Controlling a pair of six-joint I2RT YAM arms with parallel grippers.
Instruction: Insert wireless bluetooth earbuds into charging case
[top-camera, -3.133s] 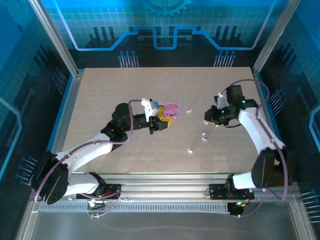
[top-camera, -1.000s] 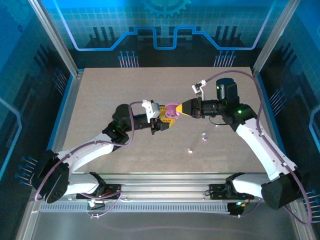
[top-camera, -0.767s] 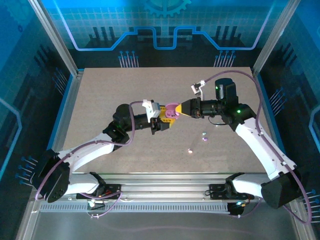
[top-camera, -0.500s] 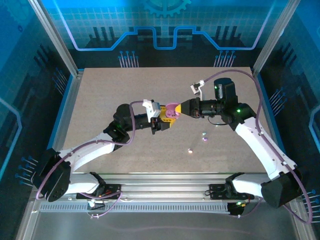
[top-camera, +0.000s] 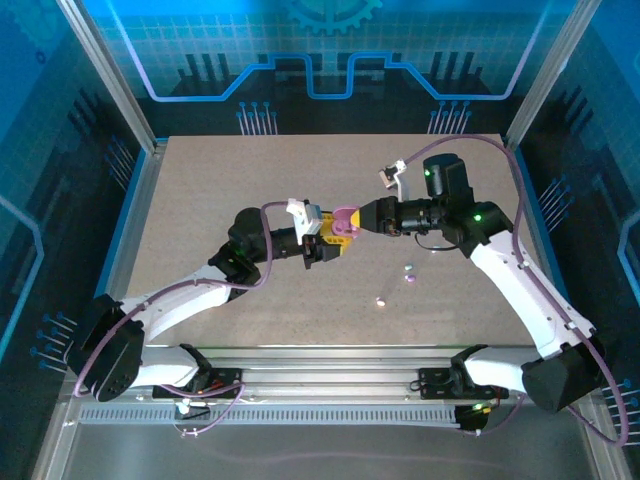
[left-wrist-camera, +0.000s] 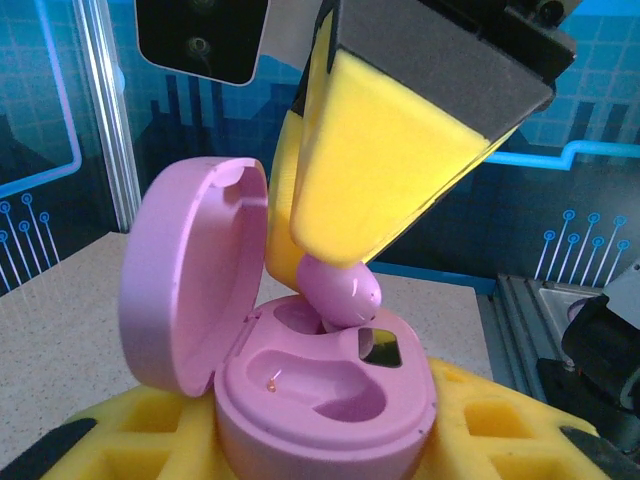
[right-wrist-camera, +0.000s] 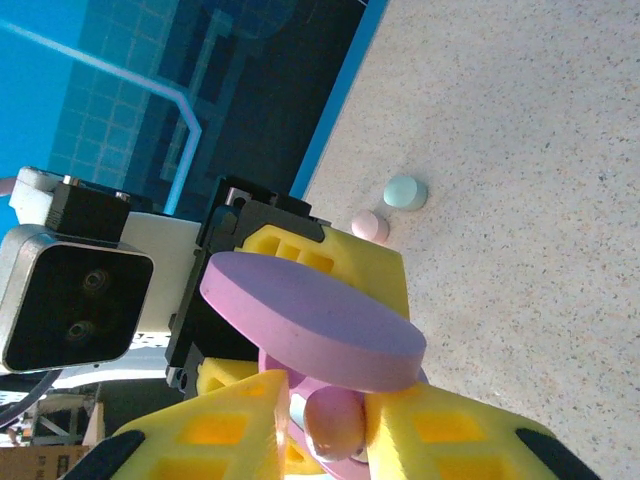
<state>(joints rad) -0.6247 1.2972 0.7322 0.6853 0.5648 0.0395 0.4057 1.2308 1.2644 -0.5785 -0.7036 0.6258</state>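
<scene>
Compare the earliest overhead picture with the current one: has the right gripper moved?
Yes. The right gripper swung left, from over the table's right half to its middle, reaching the charging case with an earbud.

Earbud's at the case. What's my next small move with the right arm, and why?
Probably ease the right gripper down a touch before letting go: the earbud leans tilted at the far socket of the open charging case, not yet seated flush.

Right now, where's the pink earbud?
The pink earbud is mid-table in the top view, in the right pincer, over the left pincer's open case.
</scene>
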